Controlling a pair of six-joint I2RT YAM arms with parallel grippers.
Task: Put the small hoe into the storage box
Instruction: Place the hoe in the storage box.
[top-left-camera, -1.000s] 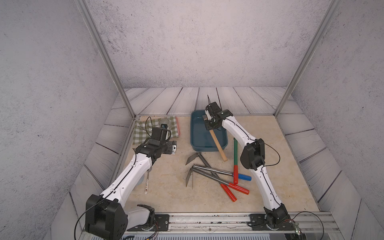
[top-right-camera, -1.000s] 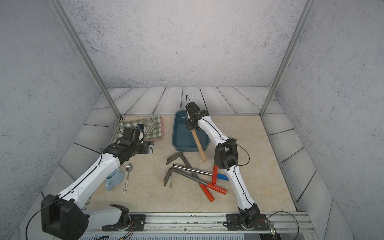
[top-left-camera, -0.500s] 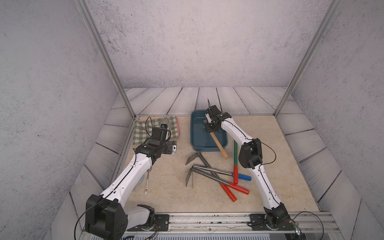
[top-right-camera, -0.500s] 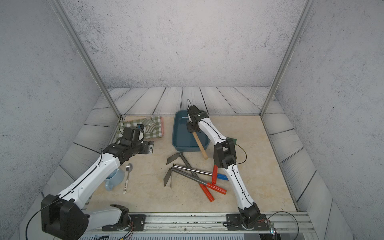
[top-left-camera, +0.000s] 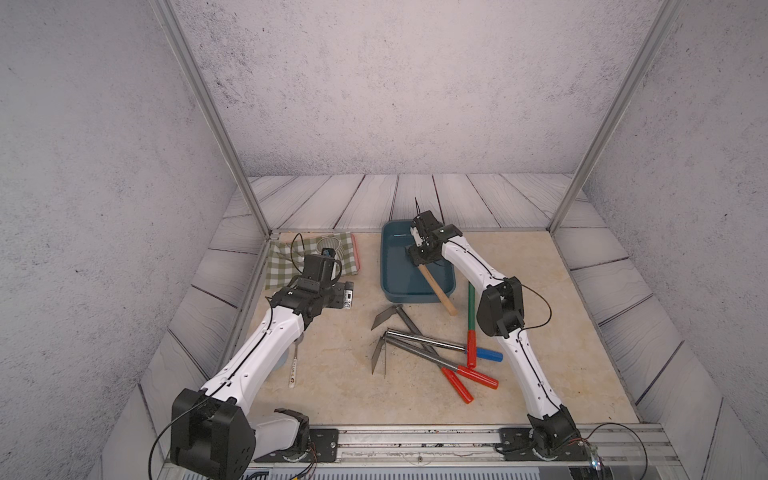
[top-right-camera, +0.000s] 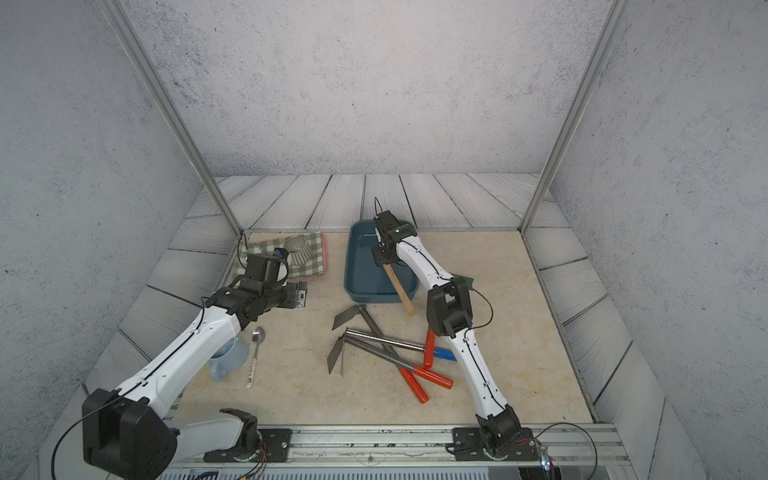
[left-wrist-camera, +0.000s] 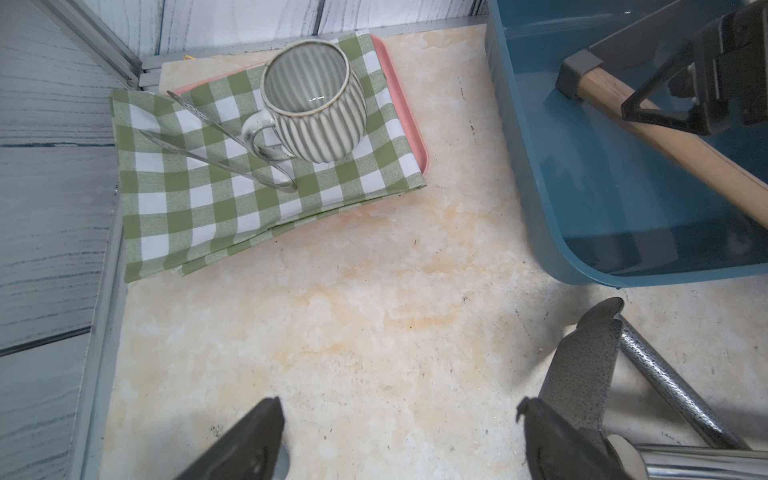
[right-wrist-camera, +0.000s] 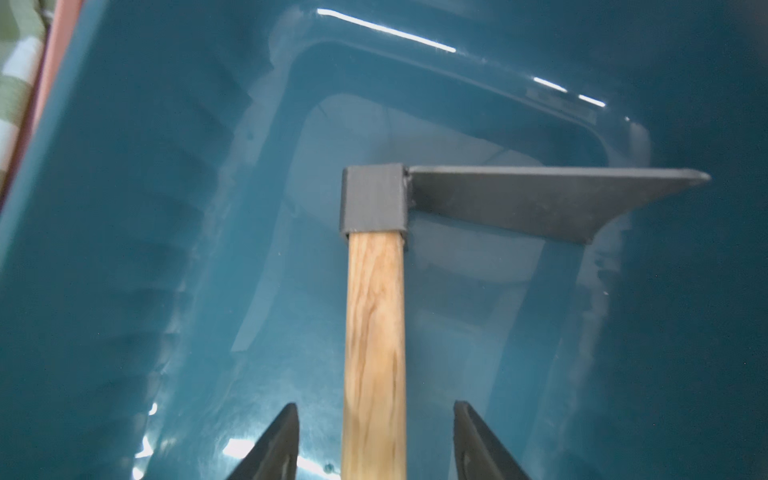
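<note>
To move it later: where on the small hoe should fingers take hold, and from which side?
Take the small hoe by its wooden handle from above, pinching across it: the straight handle leans over the storage box rim; the blade sits low inside.

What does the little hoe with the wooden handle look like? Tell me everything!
The small hoe has a wooden handle and a dark grey metal blade jutting sideways from a square socket. Its head lies inside the teal storage box; the handle slants out over the near rim. The right gripper straddles the handle, open, not touching.
</note>
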